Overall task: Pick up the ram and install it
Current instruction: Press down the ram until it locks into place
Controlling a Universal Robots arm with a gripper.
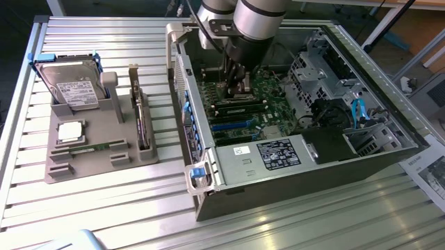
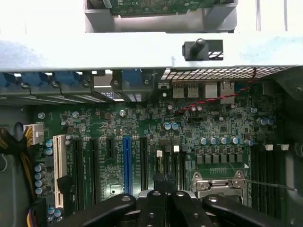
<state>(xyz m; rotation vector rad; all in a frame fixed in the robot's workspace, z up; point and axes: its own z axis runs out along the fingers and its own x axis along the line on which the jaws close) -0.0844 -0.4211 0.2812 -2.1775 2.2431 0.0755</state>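
Clenched shut, the black end effector (image 1: 235, 86) on the grey-sleeved robot arm (image 1: 259, 15) reaches down inside the open dark metal computer case (image 1: 361, 156), just above the green motherboard (image 1: 243, 112). In the wrist view its black linkage fingers (image 2: 156, 208) are pressed together over the board, between the row of long black expansion slots (image 2: 94, 165) and the silver processor socket latch (image 2: 220, 182); whether anything thin is pinched between them cannot be made out, since the fingertips are dark against the dark slots. A long, narrow green ram stick (image 1: 87, 149) with small dark chips lies flat in a groove of the grey plastic parts holder (image 1: 97, 166), well apart from the end effector, outside the case toward the exterior view's left. On the same holder stand a silver hard drive in a blue-clipped bracket (image 1: 73, 86), a square silver processor chip (image 1: 70, 131) and a dark expansion card (image 1: 143, 122) set on edge. The holder and the case rest on a ribbed aluminium worktop (image 1: 292, 224). Inside the case the arm hides part of the motherboard in the exterior view, and the black memory slots (image 2: 267, 170) beside the socket are dim.
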